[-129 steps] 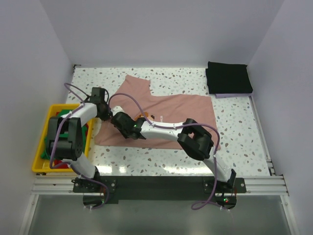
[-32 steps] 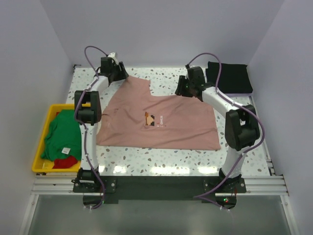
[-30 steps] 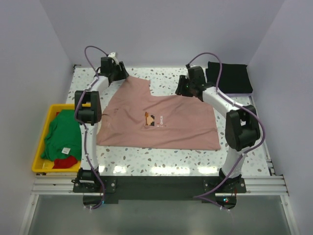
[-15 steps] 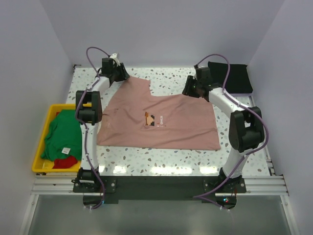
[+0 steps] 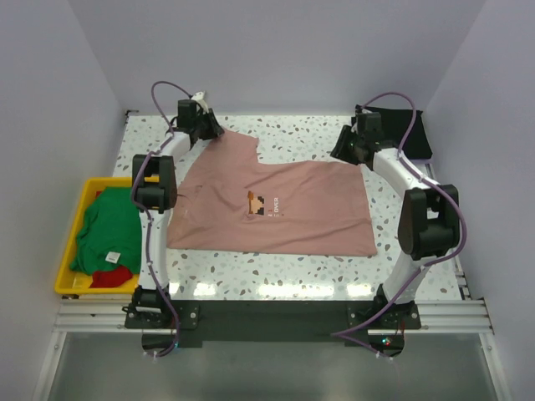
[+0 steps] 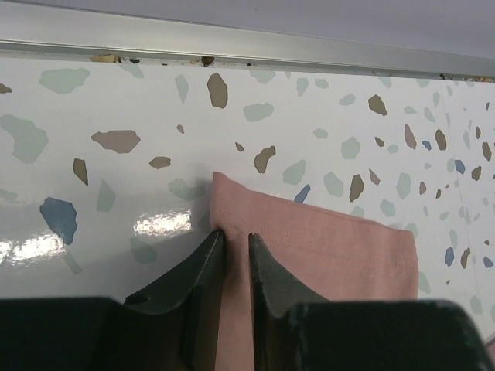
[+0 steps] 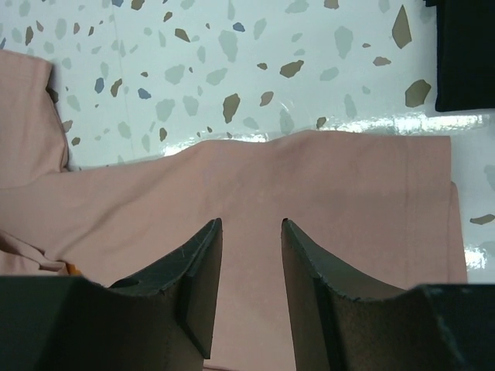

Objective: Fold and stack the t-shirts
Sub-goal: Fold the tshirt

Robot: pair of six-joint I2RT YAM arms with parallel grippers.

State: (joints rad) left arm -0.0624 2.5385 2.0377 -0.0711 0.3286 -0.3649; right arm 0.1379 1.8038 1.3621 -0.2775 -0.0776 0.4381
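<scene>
A pink t-shirt lies spread on the speckled table, its small chest print facing up. My left gripper is at the shirt's far left corner; in the left wrist view its jaws are shut on a ridge of the pink cloth at the hem. My right gripper is over the shirt's far right corner. In the right wrist view it stands open just above the flat pink fabric, holding nothing.
A folded black t-shirt lies at the back right on a pale one, also visible as a black cloth edge close to my right gripper. A yellow bin at the left edge holds a green shirt and a red one.
Both arms left the shirt's left middle for its far corners. Over the last second my right gripper slid right along the far edge toward the black stack; the left stayed put.
</scene>
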